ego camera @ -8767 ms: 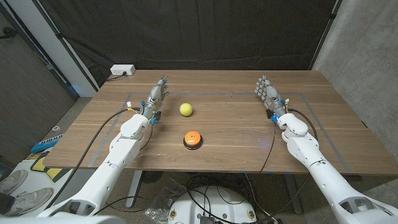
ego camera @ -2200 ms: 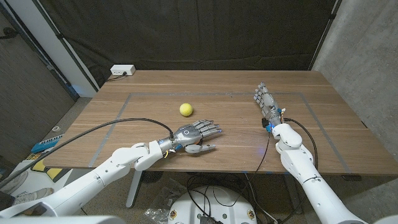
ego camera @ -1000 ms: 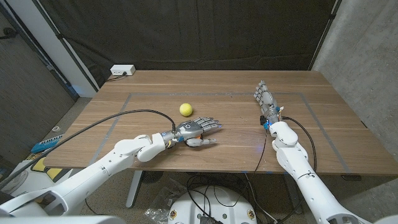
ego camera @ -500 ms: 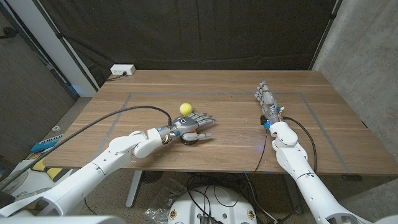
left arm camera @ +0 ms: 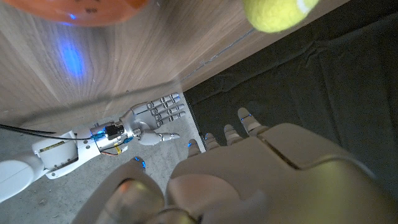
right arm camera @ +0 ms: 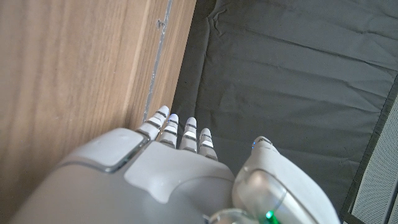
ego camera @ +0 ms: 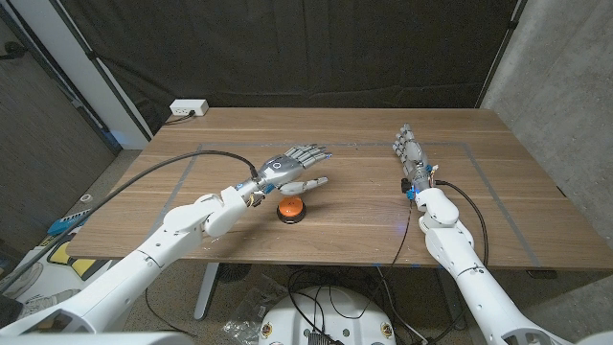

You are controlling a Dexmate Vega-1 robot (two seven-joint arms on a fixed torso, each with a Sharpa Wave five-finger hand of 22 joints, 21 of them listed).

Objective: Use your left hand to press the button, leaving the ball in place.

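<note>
The left hand (ego camera: 292,165) hangs above the worktop (ego camera: 498,192) with its fingers spread and nothing in them, pointing toward two o'clock in the head view. Its thumb reaches out over the button (ego camera: 291,209), which sits just at six o'clock of the palm, near the middle of the worktop and toward the front edge. Half a second ago the hand lay low over the button, covering most of it; now it has lifted and moved back, and the button shows whole.

The button is a round orange dome on a dark round base, facing straight up, so it has no long axis to speak of. In the left wrist view its orange cap (left arm camera: 93,9) is cut off at the picture's edge.

The ball (left arm camera: 277,14), yellow-green and round, shows in the left wrist view lying on the wood apart from the button. In the head view the left hand covers the spot where it lay earlier.

The right hand (ego camera: 410,153) hangs edge-down at about three o'clock above the worktop, fingers straight and close together, holding nothing, unchanged from the earlier frame. It also shows in the left wrist view (left arm camera: 152,121).
</note>
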